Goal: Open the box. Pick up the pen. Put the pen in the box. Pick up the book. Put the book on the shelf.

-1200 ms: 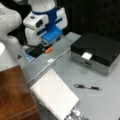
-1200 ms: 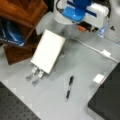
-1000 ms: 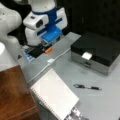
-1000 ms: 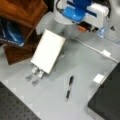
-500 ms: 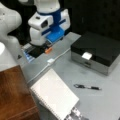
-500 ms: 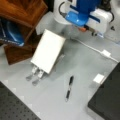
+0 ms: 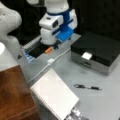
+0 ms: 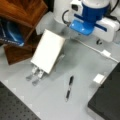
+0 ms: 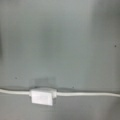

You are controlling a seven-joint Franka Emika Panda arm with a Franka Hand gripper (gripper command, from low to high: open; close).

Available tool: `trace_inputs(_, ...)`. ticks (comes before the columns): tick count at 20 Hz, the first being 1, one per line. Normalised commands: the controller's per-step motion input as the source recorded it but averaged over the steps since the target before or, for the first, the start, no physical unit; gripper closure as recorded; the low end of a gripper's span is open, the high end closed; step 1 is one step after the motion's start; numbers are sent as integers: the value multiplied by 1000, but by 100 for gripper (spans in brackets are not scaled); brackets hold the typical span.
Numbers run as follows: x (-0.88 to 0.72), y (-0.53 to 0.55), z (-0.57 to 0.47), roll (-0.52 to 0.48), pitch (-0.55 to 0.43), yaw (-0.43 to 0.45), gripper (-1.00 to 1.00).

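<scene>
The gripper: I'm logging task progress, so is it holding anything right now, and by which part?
Nothing appears to be held. The pen lies on the table, the box is closed, and the book leans untouched. The wrist view shows only a white cable.

Both front views look down on the bench towards the robot, sharing pen and book. The wrist view looks close, straight down at a white cable.

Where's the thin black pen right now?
The thin black pen lies on the grey tabletop, in a front view between the closed black-lidded box and the white book.
</scene>
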Motion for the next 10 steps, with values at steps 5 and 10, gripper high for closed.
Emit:
trace_inputs(5,477,311,54,311,254,58,-100)
trace_inputs(10,412,177,35,404,170,-19,-100)
